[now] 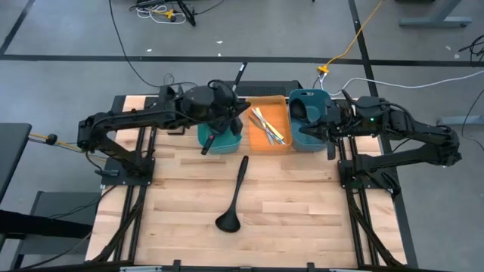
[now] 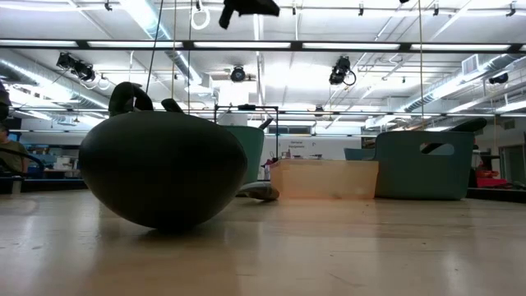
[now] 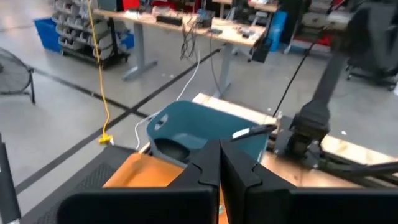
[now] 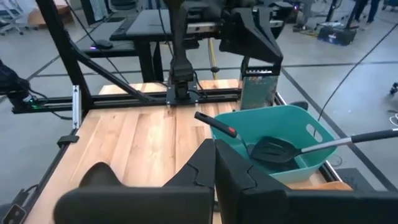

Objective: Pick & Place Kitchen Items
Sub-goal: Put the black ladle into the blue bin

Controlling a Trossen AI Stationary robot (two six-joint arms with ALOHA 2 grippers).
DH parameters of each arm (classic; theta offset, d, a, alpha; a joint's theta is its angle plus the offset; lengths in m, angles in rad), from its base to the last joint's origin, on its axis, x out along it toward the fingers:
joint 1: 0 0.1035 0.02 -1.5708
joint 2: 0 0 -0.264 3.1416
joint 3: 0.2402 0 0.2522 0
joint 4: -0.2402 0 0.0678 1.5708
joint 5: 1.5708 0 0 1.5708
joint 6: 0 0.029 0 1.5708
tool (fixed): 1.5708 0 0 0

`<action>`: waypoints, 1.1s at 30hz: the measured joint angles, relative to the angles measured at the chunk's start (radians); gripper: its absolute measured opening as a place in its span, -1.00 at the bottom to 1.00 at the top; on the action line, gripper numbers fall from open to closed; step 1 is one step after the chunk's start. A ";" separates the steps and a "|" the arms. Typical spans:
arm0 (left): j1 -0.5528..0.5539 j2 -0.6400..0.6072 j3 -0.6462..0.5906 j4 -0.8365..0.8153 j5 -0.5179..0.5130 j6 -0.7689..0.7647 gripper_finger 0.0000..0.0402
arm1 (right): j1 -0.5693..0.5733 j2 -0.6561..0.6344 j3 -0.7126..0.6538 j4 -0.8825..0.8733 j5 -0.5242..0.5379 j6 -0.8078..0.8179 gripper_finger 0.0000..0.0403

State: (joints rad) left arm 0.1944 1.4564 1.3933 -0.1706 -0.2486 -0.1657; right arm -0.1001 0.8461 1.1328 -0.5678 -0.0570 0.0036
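Observation:
A black ladle (image 1: 233,195) lies on the wooden table, bowl toward the near edge; its bowl (image 2: 160,168) looms large at the left of the low view. The left teal bin (image 1: 219,140) holds a black slotted spatula (image 4: 273,149) whose handle (image 1: 240,75) sticks out over the far rim. The orange bin (image 1: 268,128) holds thin yellow, white and teal sticks (image 1: 266,125). The right teal bin (image 1: 310,125) holds a dark utensil (image 3: 174,149). My left gripper (image 3: 219,163) is shut and empty, above the left teal bin (image 1: 238,112). My right gripper (image 4: 214,163) is shut and empty, over the right teal bin (image 1: 318,125).
The three bins stand in a row along the table's far edge. A second handle with a reddish end (image 4: 217,124) juts from the left teal bin on its near side. The arms' dark frames (image 1: 128,162) flank the table. Bare wood (image 1: 302,204) lies around the ladle.

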 joint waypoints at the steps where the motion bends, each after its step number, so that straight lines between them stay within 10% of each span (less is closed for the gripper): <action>1: -0.014 -0.008 0.000 0.005 -0.008 0.001 -0.99 | 0.005 -0.005 0.000 -0.001 0.005 0.000 -0.98; 33: -0.399 -0.091 0.000 0.066 -0.002 -0.006 -0.99 | 0.383 -0.050 0.000 0.057 0.416 0.005 -0.99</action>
State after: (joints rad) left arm -0.2049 1.3655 1.3930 -0.1046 -0.2502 -0.1714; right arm 0.2824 0.7959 1.1328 -0.5111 0.3594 0.0090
